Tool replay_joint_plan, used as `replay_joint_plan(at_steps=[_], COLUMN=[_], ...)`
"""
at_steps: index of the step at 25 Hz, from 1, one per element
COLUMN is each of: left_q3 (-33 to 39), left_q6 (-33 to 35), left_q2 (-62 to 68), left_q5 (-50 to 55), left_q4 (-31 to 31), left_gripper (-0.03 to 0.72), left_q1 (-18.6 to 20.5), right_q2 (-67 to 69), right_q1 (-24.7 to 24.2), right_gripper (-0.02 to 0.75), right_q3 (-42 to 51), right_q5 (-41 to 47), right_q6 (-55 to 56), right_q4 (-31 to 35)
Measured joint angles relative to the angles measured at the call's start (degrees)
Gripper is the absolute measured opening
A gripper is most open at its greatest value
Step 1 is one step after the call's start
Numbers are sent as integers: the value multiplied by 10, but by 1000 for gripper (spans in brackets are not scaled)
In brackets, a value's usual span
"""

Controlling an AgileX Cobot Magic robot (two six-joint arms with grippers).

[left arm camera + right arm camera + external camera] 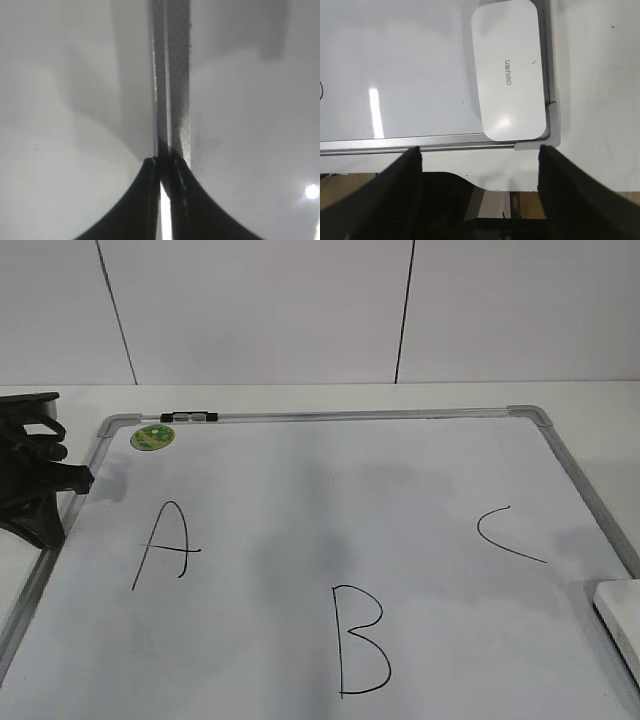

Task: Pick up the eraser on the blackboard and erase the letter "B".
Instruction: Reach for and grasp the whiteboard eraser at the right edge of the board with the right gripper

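The blackboard (pixel 300 500) is a white dry-erase board with a silver frame, lying flat. It bears a black "A" (pixel 165 545), the letter "B" (pixel 362 652) at the front middle and a "C" (pixel 503 533). The eraser (pixel 510 70), a glossy white oblong, lies on the board's corner by the frame; its edge shows at the right in the exterior view (pixel 620 625). My right gripper (pixel 480 155) is open and empty, just off the board's edge, short of the eraser. My left gripper (pixel 162 162) is shut and empty over the board's left frame (pixel 172 100); it also shows in the exterior view (pixel 78 480).
A small round green magnet (pixel 152 436) sits at the board's far left corner. A small black clip (pixel 188 417) sits on the far frame rail. A white wall stands behind the table. The table's front edge (pixel 530 185) lies under my right gripper.
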Motion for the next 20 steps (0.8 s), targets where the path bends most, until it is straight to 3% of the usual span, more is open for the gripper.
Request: replay_joint_plan(at_steps=[7,20], left_q3=[0,0], left_q6=[-1,-1], left_q2=[0,0], left_q5=[0,1], left_q4=[0,0], left_gripper=[17,17], left_q1=[0,0], right_q2=[71,219], right_q1=[0,0], right_gripper=[657,669], right_q3=[0,0], right_q5=[-3,-84], right_q6=[-4,-30], right_q4=[1,-23])
